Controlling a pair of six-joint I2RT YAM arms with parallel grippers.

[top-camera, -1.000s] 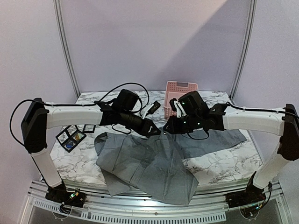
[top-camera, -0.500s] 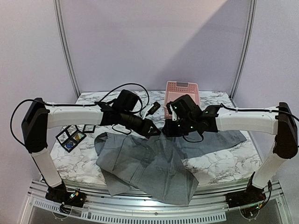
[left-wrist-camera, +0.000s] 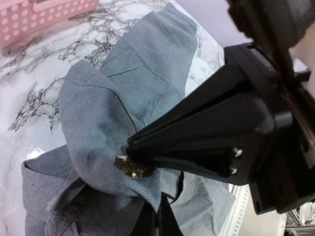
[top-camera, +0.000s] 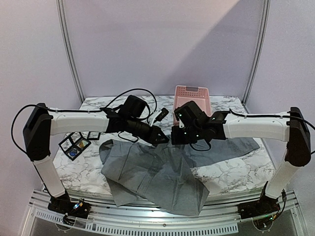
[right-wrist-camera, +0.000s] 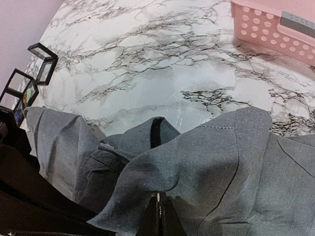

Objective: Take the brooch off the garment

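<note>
Grey garment [top-camera: 147, 172] on the desk [top-camera: 231, 173], one fold pinched up.
Left tool [left-wrist-camera: 157, 217] clamps the cloth and right tool [left-wrist-camera: 130, 146] is shut; the gold brooch [left-wrist-camera: 133, 167] on that fold touches the right tool's tip.

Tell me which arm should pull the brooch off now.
Right: the right gripper looks shut on the brooch, while the left gripper pinches the garment beside it, anchoring it.

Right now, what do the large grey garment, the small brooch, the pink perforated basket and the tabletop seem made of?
Large grey garment: soft woven cloth, matte; it folds and shows stitched seams.
Small brooch: probably metal, gold-toned glint.
Pink perforated basket: likely moulded plastic, even holes.
Tabletop: marble-patterned; stone or laminate, unclear.
</note>
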